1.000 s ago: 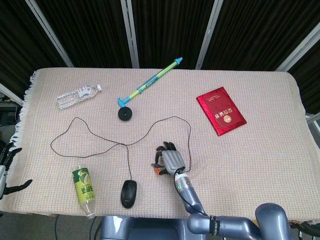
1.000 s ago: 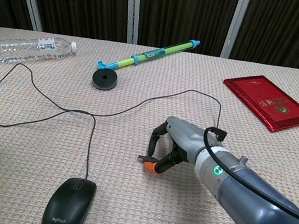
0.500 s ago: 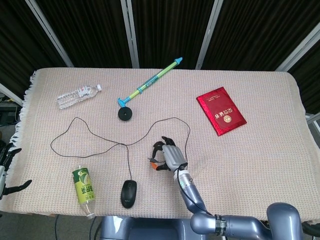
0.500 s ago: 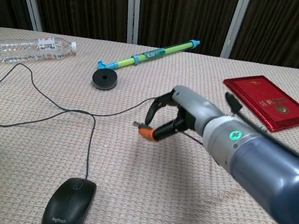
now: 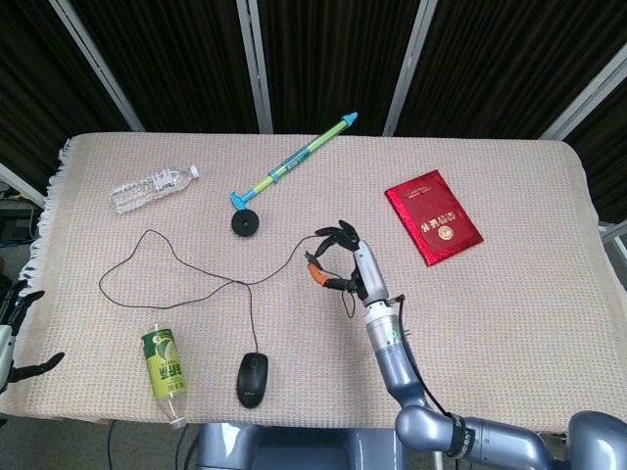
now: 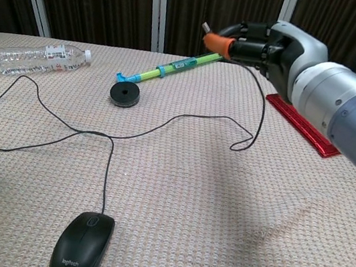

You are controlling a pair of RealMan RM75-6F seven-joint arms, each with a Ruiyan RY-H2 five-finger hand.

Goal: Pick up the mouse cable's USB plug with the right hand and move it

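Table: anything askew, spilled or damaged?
Nothing spilled or damaged. Both bottles lie on their sides: the clear water bottle far left, the green-label bottle at the near edge. The mouse cable sprawls in loops, its USB plug lifted by the right hand.

The right robot hand (image 6: 267,47) is raised well above the desk, its grey arm reaching forward from the lower right. Its fingers are curled in, with the orange-tipped thumb (image 5: 315,274) and a fingertip pinched together on a small plug. The left robot hand (image 5: 14,333) shows only partly at the far left edge, raised above the desk, dark fingers spread apart.
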